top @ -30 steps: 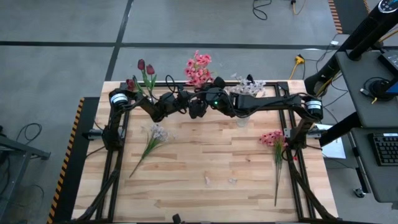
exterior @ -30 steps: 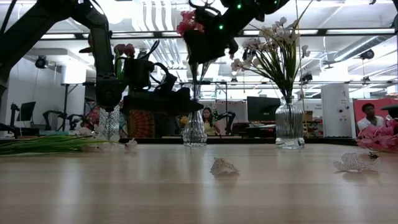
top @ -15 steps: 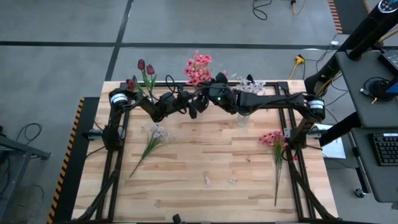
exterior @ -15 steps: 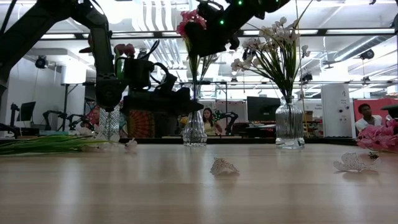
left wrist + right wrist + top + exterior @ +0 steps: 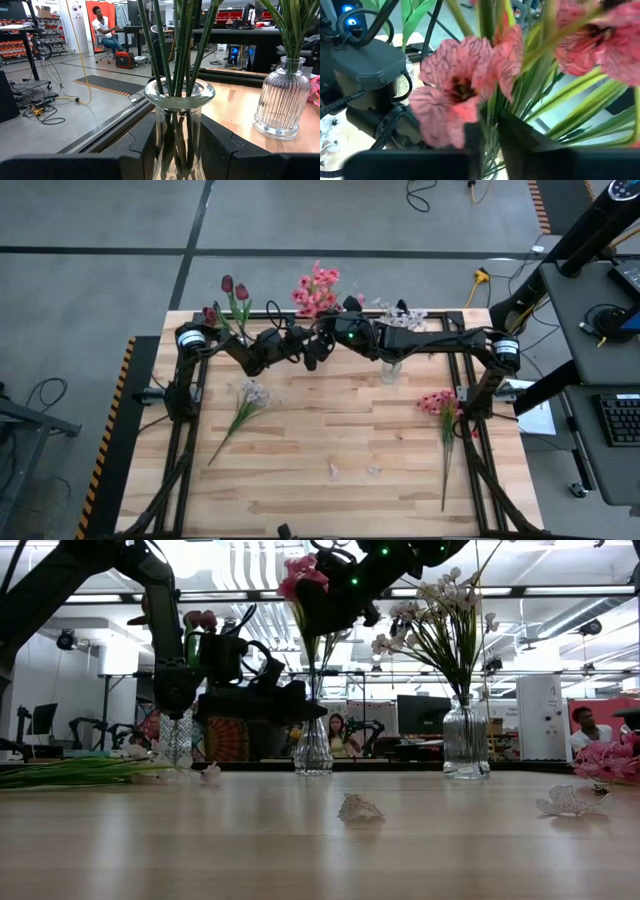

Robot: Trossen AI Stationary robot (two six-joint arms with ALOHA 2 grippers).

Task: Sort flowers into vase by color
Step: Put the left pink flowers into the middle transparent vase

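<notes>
The left gripper (image 5: 177, 150) clamps the middle vase (image 5: 179, 125) by its glass neck, just below the rim, one dark finger against each side. This looks like bracing, so the vase stays upright while stems are worked into its narrow neck. The right gripper (image 5: 489, 137) hangs directly above that vase, among the pink blooms (image 5: 317, 288). Its fingers are drawn nearly together, with green stems caught in the slim gap between them. I judge it is pinching a pink flower stem to seat it with the others.

The tulip vase (image 5: 177, 735) stands to one side of the middle vase on the left arm's side, holding dark red tulips (image 5: 233, 288). The white-spray vase (image 5: 465, 738) stands on the opposite side. Both are apart from the middle vase, but close enough that a sideways swing of either arm could clip them.

Two flowers lie unsorted on the table (image 5: 330, 430), toward its near edge from the middle vase. A white-lavender spray (image 5: 243, 402) lies on the left arm's side. A pink flower (image 5: 440, 402) lies on the right arm's side, beside the frame post at the table's edge.

The open room lies straight up from the middle vase, and in the bare boards between the two loose flowers, where only a few fallen petals (image 5: 360, 808) lie.
</notes>
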